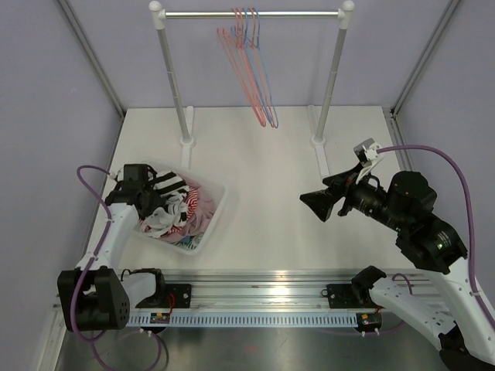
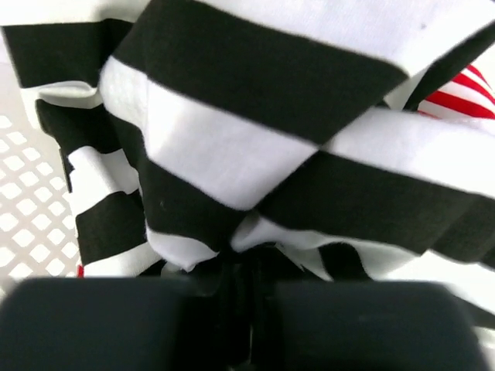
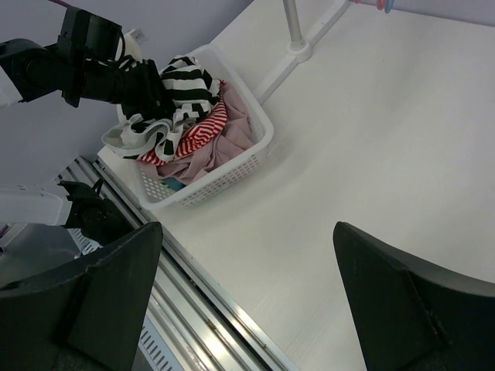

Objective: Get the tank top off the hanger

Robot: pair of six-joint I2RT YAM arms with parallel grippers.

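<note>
The black-and-white striped tank top (image 1: pixel 172 185) lies on top of the clothes in the white basket (image 1: pixel 215 220), off any hanger. My left gripper (image 1: pixel 155 197) reaches into the basket at its left side. In the left wrist view the striped cloth (image 2: pixel 232 154) fills the frame. The left gripper (image 2: pixel 247 286) has its jaws almost together, with a fold of the cloth bunched between them. Several empty red and blue hangers (image 1: pixel 251 69) hang on the rack bar (image 1: pixel 251 14). My right gripper (image 1: pixel 315 205) hovers open over the table at mid-right, holding nothing.
The basket (image 3: pixel 232 166) also holds red-striped and pink garments (image 3: pixel 224 127). The rack's two white posts (image 1: pixel 174 77) stand on feet at the back of the table. A metal rail (image 1: pixel 255 290) runs along the near edge.
</note>
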